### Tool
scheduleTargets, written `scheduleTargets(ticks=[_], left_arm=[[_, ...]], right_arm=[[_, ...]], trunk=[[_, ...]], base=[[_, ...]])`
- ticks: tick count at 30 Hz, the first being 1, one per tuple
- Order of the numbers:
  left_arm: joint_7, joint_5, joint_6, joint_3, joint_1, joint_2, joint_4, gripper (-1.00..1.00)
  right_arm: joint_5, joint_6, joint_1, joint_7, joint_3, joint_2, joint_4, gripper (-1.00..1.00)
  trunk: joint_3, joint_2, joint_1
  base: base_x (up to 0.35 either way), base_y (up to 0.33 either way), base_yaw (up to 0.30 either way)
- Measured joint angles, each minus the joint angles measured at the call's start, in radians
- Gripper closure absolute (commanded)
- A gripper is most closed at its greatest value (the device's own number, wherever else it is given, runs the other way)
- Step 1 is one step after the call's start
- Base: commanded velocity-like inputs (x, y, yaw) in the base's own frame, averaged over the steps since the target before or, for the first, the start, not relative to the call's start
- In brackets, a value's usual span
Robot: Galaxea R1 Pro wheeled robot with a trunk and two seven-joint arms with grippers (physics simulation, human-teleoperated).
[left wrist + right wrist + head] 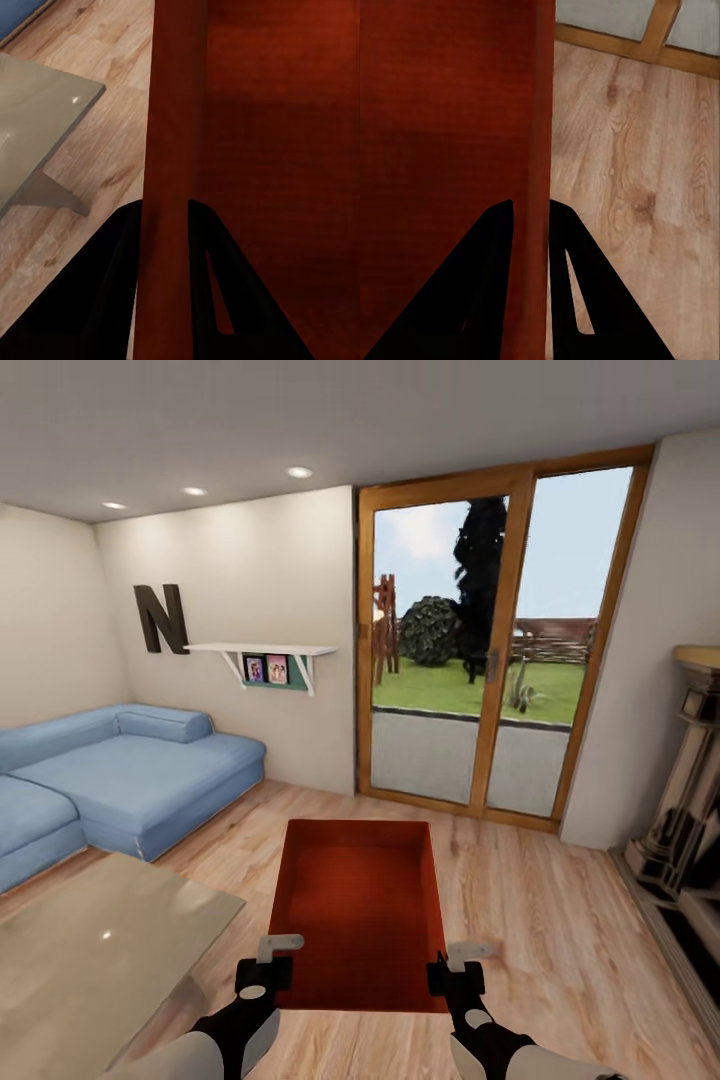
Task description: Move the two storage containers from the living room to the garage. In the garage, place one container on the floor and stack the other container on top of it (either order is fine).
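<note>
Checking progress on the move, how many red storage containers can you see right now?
1. A storage container is held over the wood floor, left gripper and right gripper clamping opposite walls. The second isn't visible.

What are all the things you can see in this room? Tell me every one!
storage container: one, red-orange, open top, held up in front of the robot over the wood floor
sofa: one, blue, at the left wall
coffee table: one, glass top, lower left
wood floor: light planks
letter N: one, dark, on the wall
shelf: one, white, under it two small pictures
glass door: wood frame, garden outside
fireplace-like piece: one, cream and dark, far right
ceiling lights: three, white
left gripper: shut on the container's left wall
right gripper: shut on its right wall
</note>
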Motion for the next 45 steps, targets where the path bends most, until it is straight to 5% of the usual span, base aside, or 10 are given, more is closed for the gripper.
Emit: scheduleTargets(ticks=[45], left_arm=[[-0.004,-0.002,0.007,0.003,0.000,0.001,-0.002,1.00]], right_arm=[[0.018,0.006,0.000,0.000,-0.015,0.000,-0.002,1.00]], trunk=[[0.026,0.000,0.000]], base=[[-0.262,-0.160,0.259]])
